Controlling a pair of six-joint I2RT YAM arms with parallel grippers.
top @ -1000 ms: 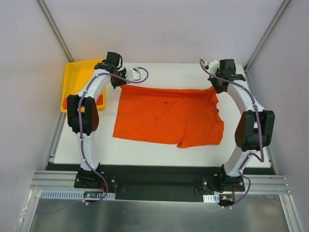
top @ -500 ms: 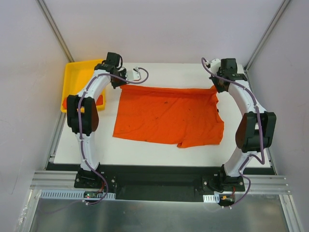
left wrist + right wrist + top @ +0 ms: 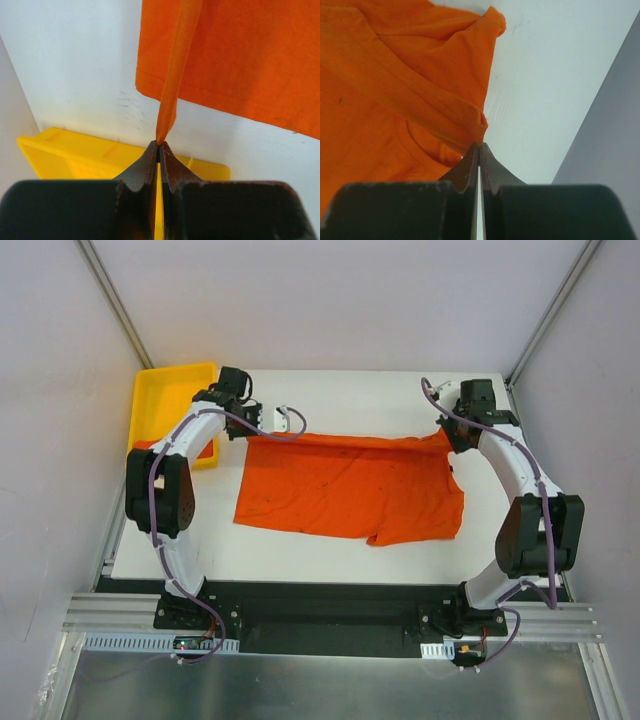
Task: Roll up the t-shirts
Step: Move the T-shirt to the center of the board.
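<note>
- T-shirt (image 3: pixel 350 490): one, orange, laid spread on the white table (image 3: pixel 340 390) between the two arms.
- Left gripper (image 3: pixel 159 146): fingers pinched tight on the far left corner, with a taut strip of cloth stretched from the tips.
- Right gripper (image 3: pixel 479 146): fingers clamped on a bunched fold at the far right corner.
- Yellow tray (image 3: pixel 170 398): set at the table's far left.

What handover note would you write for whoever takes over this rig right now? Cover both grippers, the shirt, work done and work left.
Left gripper: shut on the far left corner of the t-shirt.
Right gripper: shut on its far right corner.
The t-shirt lies spread on the table, far edge stretched between the grippers.
Done: both corners pinched.
Left: the whole roll; none formed yet.
</note>
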